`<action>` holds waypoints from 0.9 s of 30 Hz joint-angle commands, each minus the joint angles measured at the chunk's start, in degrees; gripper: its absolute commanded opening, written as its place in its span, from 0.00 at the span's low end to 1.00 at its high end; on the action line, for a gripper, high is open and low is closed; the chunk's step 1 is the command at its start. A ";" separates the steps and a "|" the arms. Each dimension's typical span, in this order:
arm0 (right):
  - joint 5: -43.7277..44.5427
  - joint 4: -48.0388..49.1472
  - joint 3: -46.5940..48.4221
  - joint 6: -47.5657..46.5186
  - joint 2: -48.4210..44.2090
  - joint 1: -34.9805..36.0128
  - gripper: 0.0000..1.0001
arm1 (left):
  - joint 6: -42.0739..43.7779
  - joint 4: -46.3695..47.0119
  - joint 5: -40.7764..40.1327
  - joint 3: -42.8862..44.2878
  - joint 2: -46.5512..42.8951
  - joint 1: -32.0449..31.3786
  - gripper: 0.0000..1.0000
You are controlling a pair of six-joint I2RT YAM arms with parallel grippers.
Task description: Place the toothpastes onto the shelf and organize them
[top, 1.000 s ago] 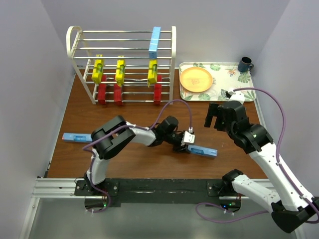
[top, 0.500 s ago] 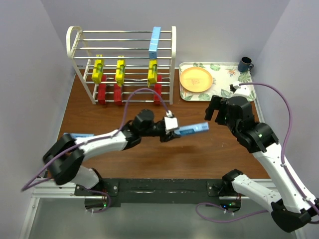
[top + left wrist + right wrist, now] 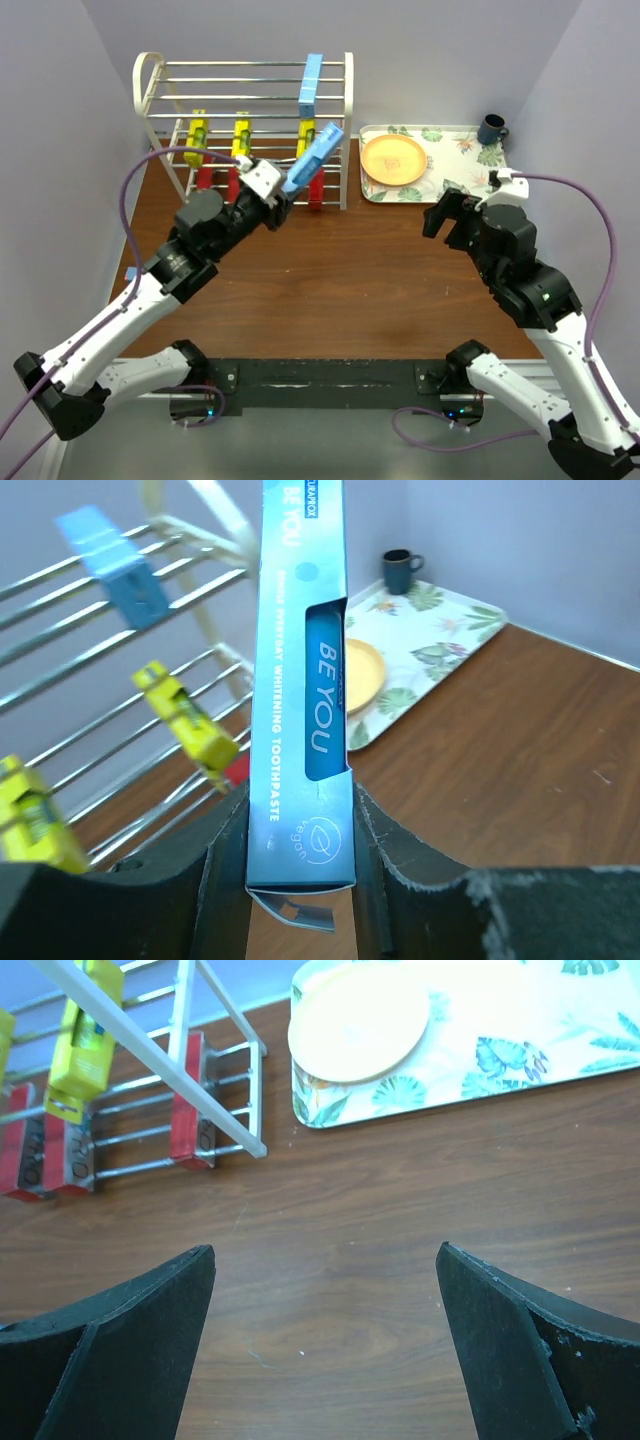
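Toothpaste (image 3: 314,156) held by outstretched left arm (image 3: 150,290).

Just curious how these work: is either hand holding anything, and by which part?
The left hand grips a light blue toothpaste carton near one end; the right hand is open and empty.

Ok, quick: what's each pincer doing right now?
Left pincer: closed on a light blue toothpaste carton.
Right pincer: open, holding nothing.
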 commanded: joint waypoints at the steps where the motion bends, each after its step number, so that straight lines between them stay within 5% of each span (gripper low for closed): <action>1: -0.45 2.42 -1.74 0.92 1.54 -0.21 0.97 | -1.41 -8.05 -11.93 12.85 1.33 1.50 0.08; 10: -0.45 2.77 -4.03 -0.74 0.58 -0.13 0.98 | -4.39 -14.91 -23.63 30.78 10.20 4.93 0.08; 27: -3.43 5.23 -6.93 -7.16 0.14 -0.13 0.98 | -16.35 -22.20 -20.66 51.09 32.78 18.03 0.08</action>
